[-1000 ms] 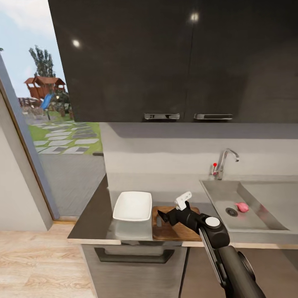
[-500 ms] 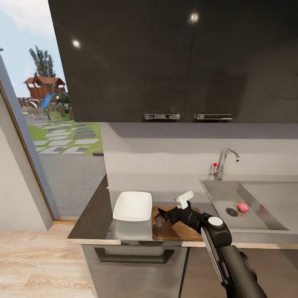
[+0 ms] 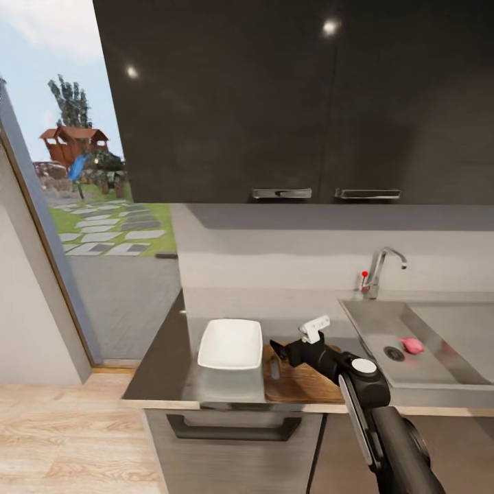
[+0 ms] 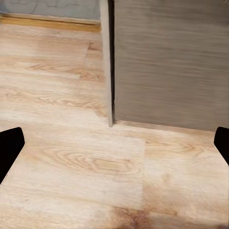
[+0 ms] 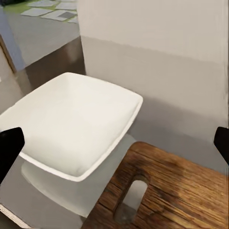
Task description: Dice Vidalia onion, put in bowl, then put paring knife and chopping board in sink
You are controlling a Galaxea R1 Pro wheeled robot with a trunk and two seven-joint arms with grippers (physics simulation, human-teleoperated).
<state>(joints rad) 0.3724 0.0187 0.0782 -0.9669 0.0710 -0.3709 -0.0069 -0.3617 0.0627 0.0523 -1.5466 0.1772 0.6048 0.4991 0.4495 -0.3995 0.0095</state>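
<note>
Since the frame a second ago, whole head view shifted rightward, so camera moved. My right gripper (image 3: 277, 347) hangs over the chopping board (image 3: 296, 384), fingers spread apart, beside the bowl (image 3: 230, 343). Vidalia onion (image 3: 412, 346) lies in the sink (image 3: 439, 374), near drain. Left gripper (image 4: 114, 143) open above the wood floor (image 4: 71, 157).

R wrist cam: I see the bowl (image 5: 78, 126), white, sitting on the grey tabletop (image 5: 52, 67), w/ its reflection under it. Board (image 5: 176, 191) lies just beside the bowl; can't tell if they touch. Board's slot handle faces the bowl. Pale wall (image 5: 157, 28) behind. My jaws are spread wide, dark fingertips (image 5: 8, 148) at both frame edges, nothing between.
</note>
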